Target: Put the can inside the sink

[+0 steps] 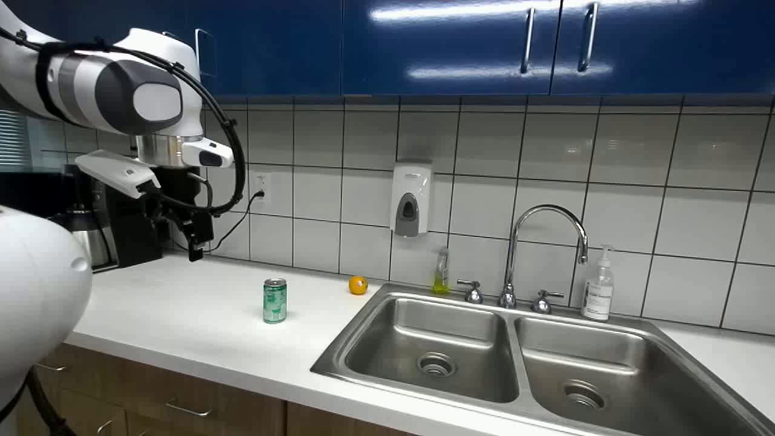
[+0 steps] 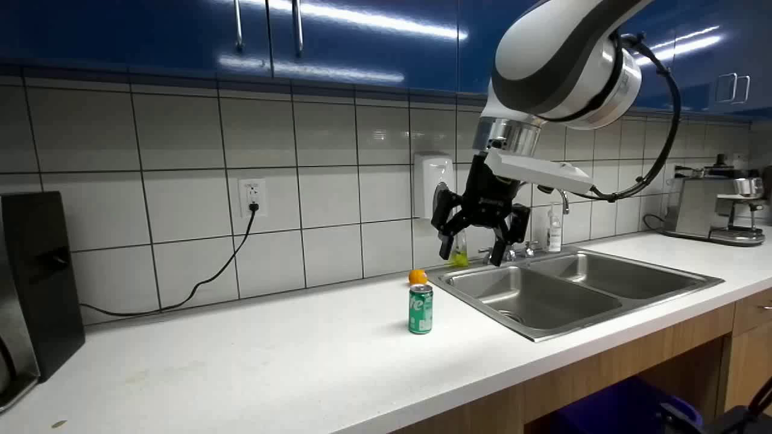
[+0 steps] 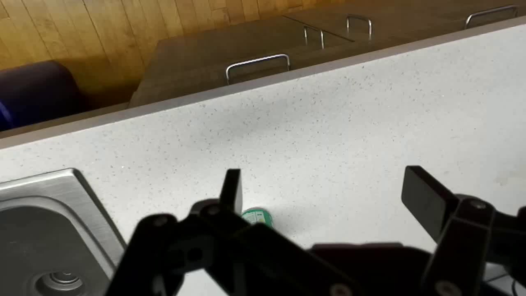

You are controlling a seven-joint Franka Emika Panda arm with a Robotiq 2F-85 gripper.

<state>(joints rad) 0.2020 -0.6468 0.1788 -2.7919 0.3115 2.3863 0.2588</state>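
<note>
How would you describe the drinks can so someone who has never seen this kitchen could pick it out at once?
Start at the stainless-steel double-basin sink set into the white countertop. Left of it in both exterior views, near a small orange, stands the drinks can. Green with white lettering and a silvery top, it is an upright cylinder, whereas the orange is a ball.

"Where's the cylindrical green metal can [image 1: 275, 301]?"

"On the flat white surface [image 1: 200, 306], left of the double-basin stainless-steel sink [image 1: 521, 357] (in both exterior views)."

"And the small round orange object [image 1: 358, 285]?"

"Behind the can, just beside the sink."
</note>
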